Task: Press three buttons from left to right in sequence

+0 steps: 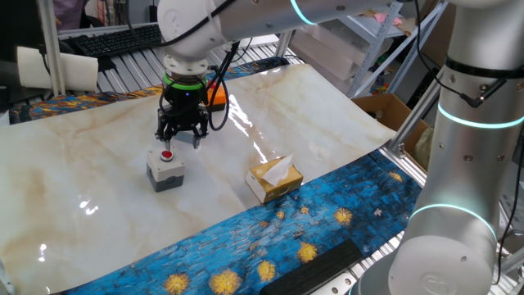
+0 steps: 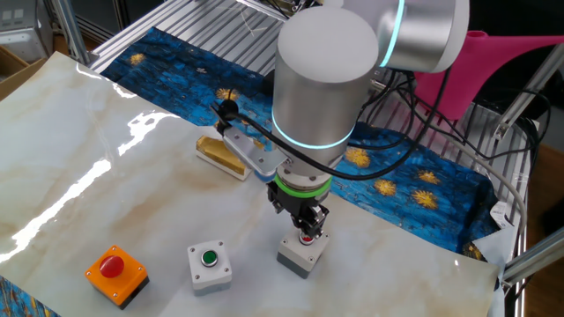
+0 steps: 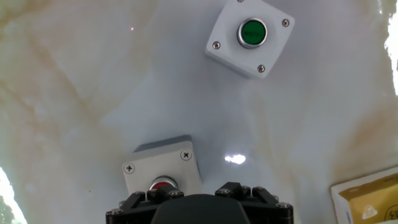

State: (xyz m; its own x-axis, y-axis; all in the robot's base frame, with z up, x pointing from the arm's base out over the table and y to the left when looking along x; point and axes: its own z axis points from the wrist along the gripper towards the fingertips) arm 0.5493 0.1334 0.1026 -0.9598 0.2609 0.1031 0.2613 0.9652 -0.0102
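A grey box with a red button (image 2: 302,253) sits at the right end of a row. A grey box with a green button (image 2: 210,264) is in the middle and an orange box with a red button (image 2: 116,270) at the left end. My gripper (image 2: 306,227) hangs straight above the grey box's red button (image 1: 166,155), very close to it. I cannot tell whether it touches. In the hand view the red button (image 3: 163,184) is partly hidden under the gripper housing, with the green button box (image 3: 249,37) beyond. The fingertips are not shown clearly.
A tan tissue box (image 1: 274,179) lies on the marble sheet (image 1: 74,188) to the right of the red-button box. The orange box (image 1: 215,96) shows partly behind the arm. A blue patterned cloth (image 1: 270,238) lines the front edge. A second arm (image 1: 467,164) stands at the right.
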